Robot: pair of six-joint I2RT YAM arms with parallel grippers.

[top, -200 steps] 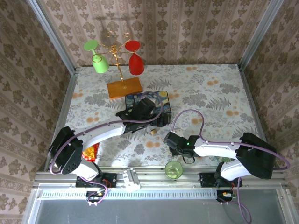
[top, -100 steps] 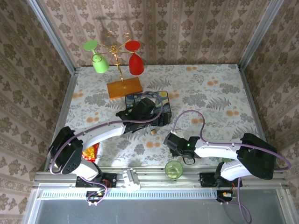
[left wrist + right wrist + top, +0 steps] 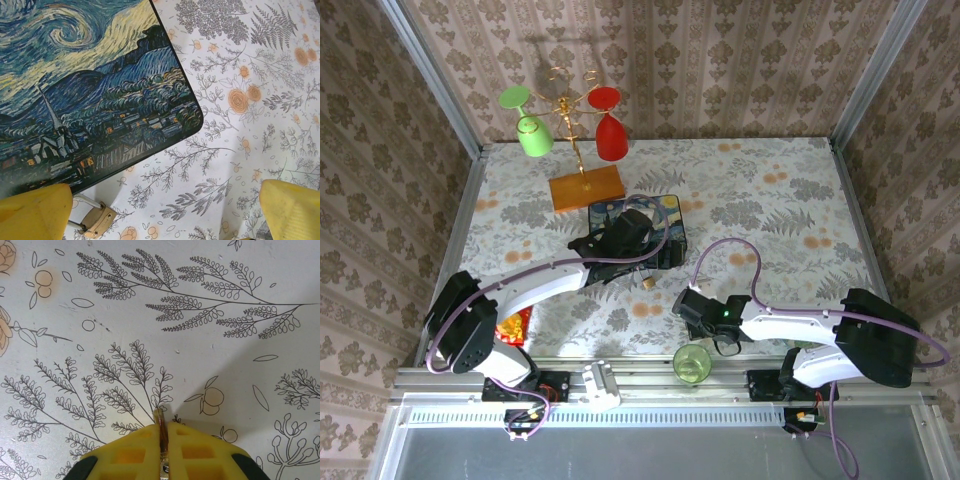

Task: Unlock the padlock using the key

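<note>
Since a moment ago the right claw (image 3: pixel 163 432) has squeezed shut, and its arm slid a bit sideways. Now its yellow pads (image 3: pixel 125 452) pinch the key (image 3: pixel 160 419) (just a thin metal sliver poking out) above the flowery table (image 3: pixel 210 330). The key looks light, stiff and slippery, so hold it by its flat head. The left claw (image 3: pixel 162 212) is spread wide over the painted box (image 3: pixel 90 85). The little gold padlock (image 3: pixel 98 221) lies just beside the box's edge.
</note>
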